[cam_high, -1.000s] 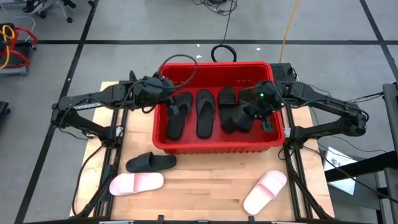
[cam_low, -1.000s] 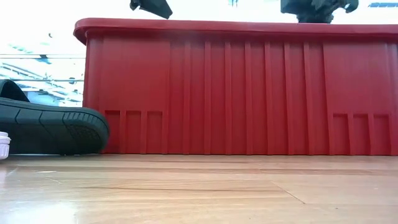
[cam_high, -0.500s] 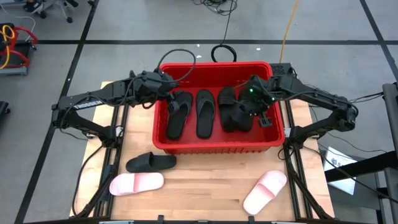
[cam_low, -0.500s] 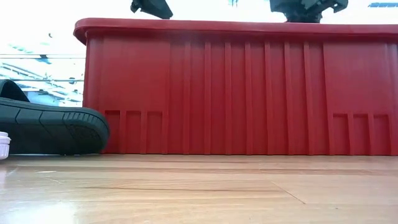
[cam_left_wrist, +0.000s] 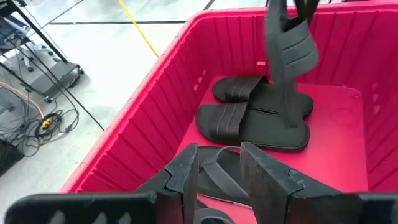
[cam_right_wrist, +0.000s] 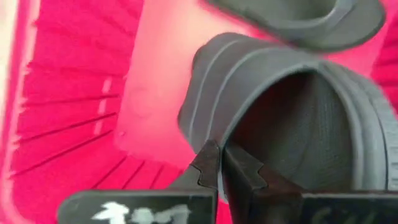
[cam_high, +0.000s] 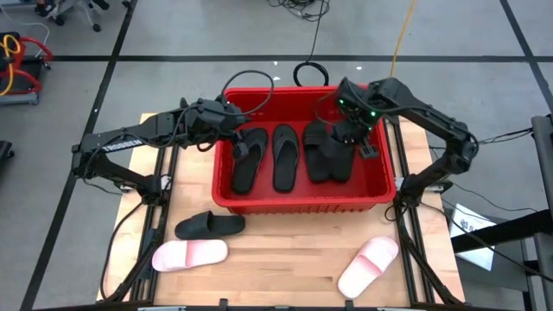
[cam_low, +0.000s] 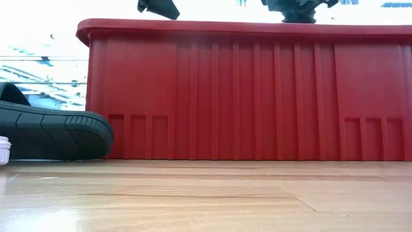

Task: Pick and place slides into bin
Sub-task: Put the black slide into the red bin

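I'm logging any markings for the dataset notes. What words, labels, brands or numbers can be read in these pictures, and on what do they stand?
White lettering on the left arm: too small to read.
White marks on the right wrist camera's own housing: blurred, unreadable.
Red bin, black slides, pink slides: no readable text or brand.

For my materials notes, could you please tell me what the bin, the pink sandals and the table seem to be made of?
Bin: probably moulded plastic, glossy red ribbed walls.
Pink sandals: likely matte foam or rubber, thick rounded shapes.
Table: wood or laminate, grain lines showing.
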